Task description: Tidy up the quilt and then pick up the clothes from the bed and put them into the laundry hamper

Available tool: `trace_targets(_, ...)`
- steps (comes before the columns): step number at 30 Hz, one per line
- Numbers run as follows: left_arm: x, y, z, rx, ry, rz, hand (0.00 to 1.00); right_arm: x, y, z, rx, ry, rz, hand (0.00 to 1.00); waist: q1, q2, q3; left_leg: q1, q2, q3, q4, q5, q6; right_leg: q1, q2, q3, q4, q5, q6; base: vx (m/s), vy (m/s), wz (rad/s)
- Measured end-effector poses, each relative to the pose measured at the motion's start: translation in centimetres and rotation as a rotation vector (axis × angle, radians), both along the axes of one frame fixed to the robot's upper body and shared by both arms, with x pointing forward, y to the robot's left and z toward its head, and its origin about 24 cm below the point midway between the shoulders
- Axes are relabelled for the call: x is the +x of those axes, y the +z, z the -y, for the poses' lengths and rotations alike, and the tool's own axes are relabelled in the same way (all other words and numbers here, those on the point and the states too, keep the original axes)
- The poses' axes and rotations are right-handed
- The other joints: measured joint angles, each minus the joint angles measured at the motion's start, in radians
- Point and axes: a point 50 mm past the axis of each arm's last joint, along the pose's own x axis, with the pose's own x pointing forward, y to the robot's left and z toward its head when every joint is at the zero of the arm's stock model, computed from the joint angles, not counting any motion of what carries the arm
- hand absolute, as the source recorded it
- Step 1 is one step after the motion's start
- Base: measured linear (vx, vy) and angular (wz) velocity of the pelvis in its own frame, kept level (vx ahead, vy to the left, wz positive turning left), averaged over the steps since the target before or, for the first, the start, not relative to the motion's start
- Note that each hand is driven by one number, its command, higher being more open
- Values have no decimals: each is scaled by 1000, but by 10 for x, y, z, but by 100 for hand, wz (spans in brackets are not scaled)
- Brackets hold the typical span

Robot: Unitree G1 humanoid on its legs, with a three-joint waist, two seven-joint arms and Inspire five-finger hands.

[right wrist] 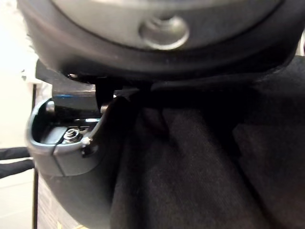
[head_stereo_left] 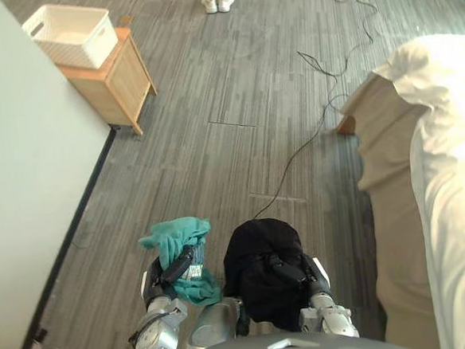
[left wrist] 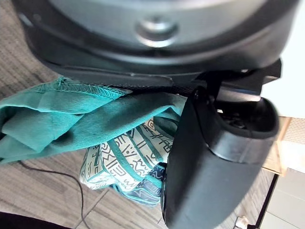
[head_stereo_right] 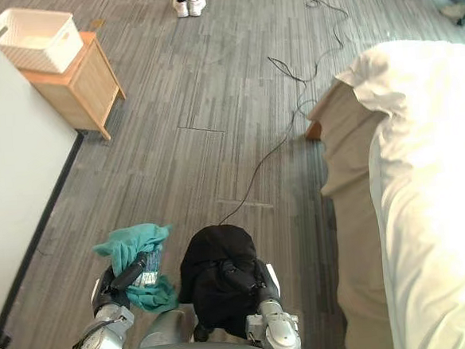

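left eye view: l hand [head_stereo_left: 169, 276] curled round teal garment [head_stereo_left: 178, 234]; r hand [head_stereo_left: 287, 270] clutching blk garment [head_stereo_left: 257, 245]

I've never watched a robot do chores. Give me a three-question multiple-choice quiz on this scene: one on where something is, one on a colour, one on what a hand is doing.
1. Where is the white slatted plastic laundry hamper?
A. on the bed
B. on the small wooden cabinet
C. on the floor

2. What colour is the crumpled cloth garment in the left hand?
A. teal
B. red
C. yellow

3. What is the right hand doing?
A. hanging open and empty
B. pressing the floor
C. gripping a black cloth garment

Answers:
1. B, because the hamper sits on the cabinet's top.
2. A, because the bunched cloth is teal.
3. C, because its fingers curl into the black cloth.
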Motion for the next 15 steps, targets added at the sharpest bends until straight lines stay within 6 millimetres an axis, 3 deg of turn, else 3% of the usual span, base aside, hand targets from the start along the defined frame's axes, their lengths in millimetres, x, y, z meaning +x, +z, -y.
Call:
trace_targets(2, -8, -4, 8, -10, -37, -32, 0, -5, 4, 4, -10, -31, 9, 0, -11, -27, -10, 41, -23, -25, -43, 8, -2, -32, 52, 82, 1, -5, -6, 256, 36, 42)
trace_targets(4, -9, -6, 20, -27, -93, -47, 0, -6, 5, 10, -31, -64, 16, 0, -16, -34, -14, 76, -37, -42, -64, 28, 19, -35, 88, 128, -45, -7, -12, 208, 28, 36)
trace_targets(8, -2, 0, 34, -31, -151, -10, 0, -1, 6, 15, -61, -84, 26, 0, -4, -33, -21, 135, -58, -24, -79, 29, 21, -7, 78, 167, -205, 33, 0, 177, 80, 10)
trace_targets(10, -5, 8, 34, -32, -141, 21, 0, -6, 6, 12, -58, -64, 20, 0, -2, -34, -33, 174, -79, -24, -95, 23, 18, 20, 47, 168, -204, 44, 1, 155, 48, 4)
trace_targets(15, -7, 14, 34, -41, -141, 51, 0, -13, 6, 6, -31, -29, 8, 0, 11, -4, -57, 214, -76, 6, -89, -11, 22, 67, 39, 169, -207, 54, 6, 130, -32, -4)
